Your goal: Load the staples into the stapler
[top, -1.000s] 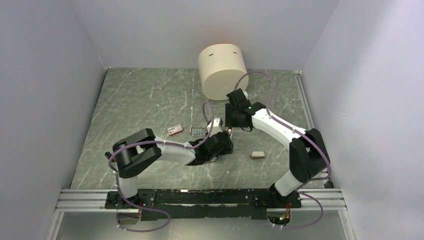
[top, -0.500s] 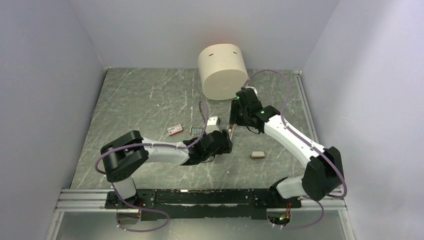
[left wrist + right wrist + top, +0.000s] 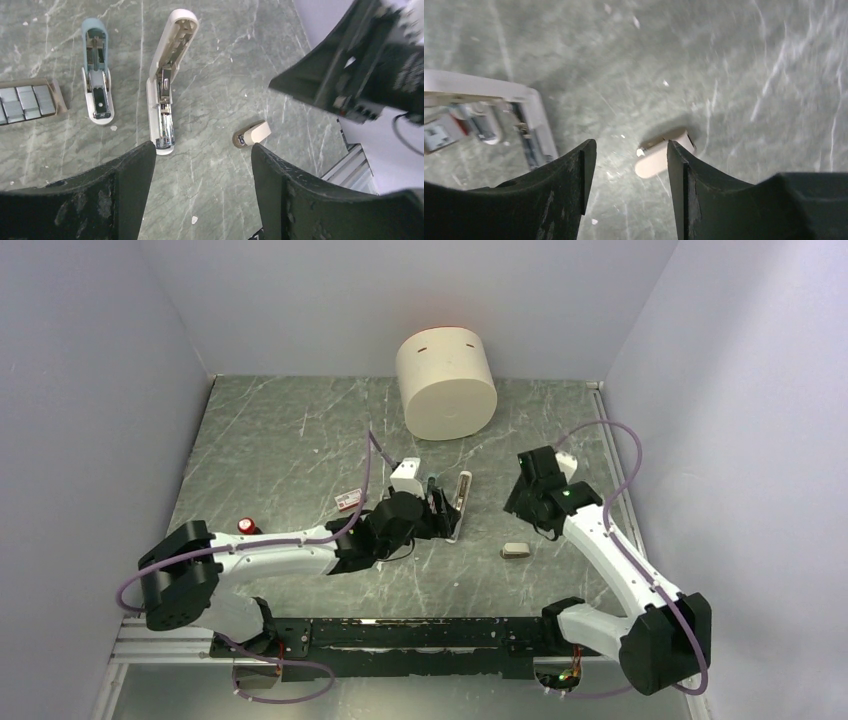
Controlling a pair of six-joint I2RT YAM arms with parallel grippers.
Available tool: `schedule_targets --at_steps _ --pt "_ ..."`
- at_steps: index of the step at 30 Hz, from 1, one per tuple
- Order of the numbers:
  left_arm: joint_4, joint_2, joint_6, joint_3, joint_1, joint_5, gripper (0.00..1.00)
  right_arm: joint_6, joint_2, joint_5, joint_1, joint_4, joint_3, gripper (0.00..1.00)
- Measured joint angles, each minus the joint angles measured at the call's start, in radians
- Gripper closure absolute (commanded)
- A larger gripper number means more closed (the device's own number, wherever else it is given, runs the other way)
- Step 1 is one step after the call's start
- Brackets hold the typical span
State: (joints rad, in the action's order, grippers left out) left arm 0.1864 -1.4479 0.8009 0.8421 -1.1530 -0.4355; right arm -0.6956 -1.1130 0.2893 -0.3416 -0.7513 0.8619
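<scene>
The white stapler (image 3: 167, 85) stands open on the table, top arm raised, metal rail up; it also shows in the top view (image 3: 460, 503). A cardboard tray of silver-grey staple blocks (image 3: 27, 101) lies at the left of the left wrist view. The red-and-white staple box (image 3: 349, 500) lies left of the left gripper. My left gripper (image 3: 202, 152) is open and empty, hovering just short of the stapler's near end (image 3: 432, 515). My right gripper (image 3: 629, 150) is open and empty to the stapler's right (image 3: 522, 510). The stapler's end (image 3: 536, 122) shows blurred there.
A pale blue stapler (image 3: 96, 75) lies open between the tray and the white stapler. A short beige piece (image 3: 515, 550) lies right of the stapler, just beyond the right fingers (image 3: 659, 160). A cream cylinder (image 3: 447, 385) stands at the back. A red-capped knob (image 3: 247, 525) lies front left.
My right gripper has drawn away from the stapler, to the right and nearer. My left arm has swung left and stretched out, uncovering the red-capped knob. The stapler now lies free.
</scene>
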Motion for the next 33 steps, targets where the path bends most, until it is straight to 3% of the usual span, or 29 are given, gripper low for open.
schedule_targets --at_steps 11,18,21,27,33 --pt "-0.042 0.021 -0.087 0.001 0.000 0.022 0.26 -0.280 0.021 -0.033 0.009 -0.073 -0.169 0.44" --pt "-0.032 -0.053 -0.104 0.029 0.000 0.059 0.26 -0.411 -0.009 -0.068 0.010 -0.061 -0.216 0.44" --pt "-0.025 -0.084 -0.105 0.029 0.000 0.084 0.26 -0.434 -0.017 -0.078 0.010 -0.042 -0.223 0.53" --pt "0.029 -0.145 -0.092 0.030 0.000 0.156 0.27 -0.439 -0.057 -0.114 0.010 -0.006 -0.232 0.79" --pt "0.140 -0.206 -0.024 0.021 0.000 0.244 0.33 -0.366 -0.055 -0.143 0.017 0.009 -0.225 0.92"
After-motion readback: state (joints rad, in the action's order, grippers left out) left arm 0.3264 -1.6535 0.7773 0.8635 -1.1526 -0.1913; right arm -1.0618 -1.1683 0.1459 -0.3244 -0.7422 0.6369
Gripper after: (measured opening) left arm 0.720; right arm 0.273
